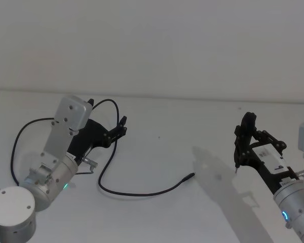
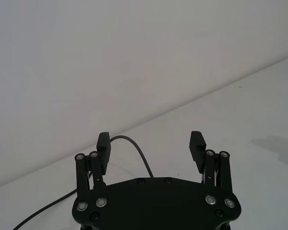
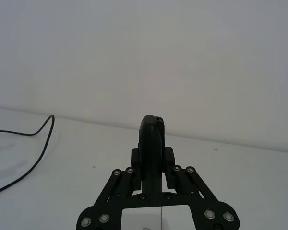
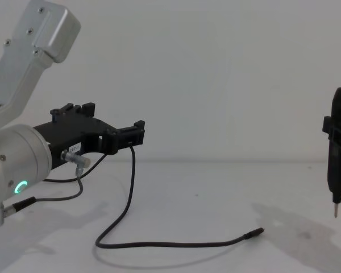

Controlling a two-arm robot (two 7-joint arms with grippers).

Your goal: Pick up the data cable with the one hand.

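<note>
The data cable (image 1: 137,194) is a thin black cord lying in loops on the white table, and its slim plug (image 1: 188,177) points right near the middle. My left gripper (image 1: 107,112) hovers open over the cord's left part. In the left wrist view the cable (image 2: 139,155) runs between the wide-apart fingers (image 2: 103,146), close to one of them. From the chest, the cable (image 4: 159,244) drops from under the left gripper (image 4: 115,118) to the table and ends at the plug (image 4: 254,232). My right gripper (image 1: 251,144) is at the right, shut on a dark upright tool (image 3: 151,139).
A short grey wire with a silver connector (image 4: 77,162) hangs beside the left wrist. The tool's metal pin tip (image 4: 335,213) points down above the table at the right. The white table (image 1: 167,142) meets a plain wall behind.
</note>
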